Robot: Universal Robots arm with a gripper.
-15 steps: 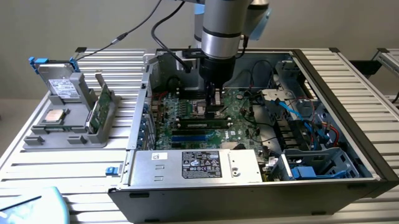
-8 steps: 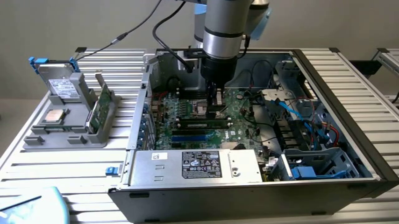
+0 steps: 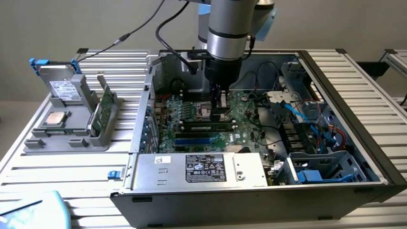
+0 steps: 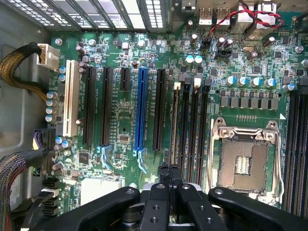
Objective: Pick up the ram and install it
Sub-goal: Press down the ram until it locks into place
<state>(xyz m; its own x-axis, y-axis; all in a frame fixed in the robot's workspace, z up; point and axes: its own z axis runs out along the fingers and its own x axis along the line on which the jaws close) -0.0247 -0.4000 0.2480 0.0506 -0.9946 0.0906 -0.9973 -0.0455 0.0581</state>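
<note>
My gripper (image 3: 220, 109) is clenched on nothing, fingertips pressed together, low inside the open computer case (image 3: 356, 102) over the memory slots. The ram (image 3: 207, 127) appears to lie along a slot just under my fingertips, between the bare processor socket (image 4: 245, 161) and the blue slot (image 4: 141, 108). In the wrist view it is edge-on (image 4: 174, 120), and I cannot tell whether I touch it or whether its end clips have caught. Risks, as I judge them: I sit toward one end of the stick, so a push here could drive that end down and leave the other riding high, seated crooked. The top edge is thin, so shut fingertips could skid off it. On one side that means the exposed socket contacts; on the other, the small capacitors and neighbouring slots. The black cable (image 3: 168, 28) trailing from my wrist hangs near the case wall and could snag. Count: one ram by my fingertips and one more green stick (image 3: 102, 112) standing in the grey holder (image 3: 76, 143) on the surface (image 3: 70, 183) at the exterior view's left. Also there, one drive (image 3: 62, 88) and one square processor chip (image 3: 56, 118). One socket, empty. Four memory slots on the near side of it, more on the far side. One blue slot, one white slot (image 4: 71, 98), one power supply (image 3: 203, 169).
</note>
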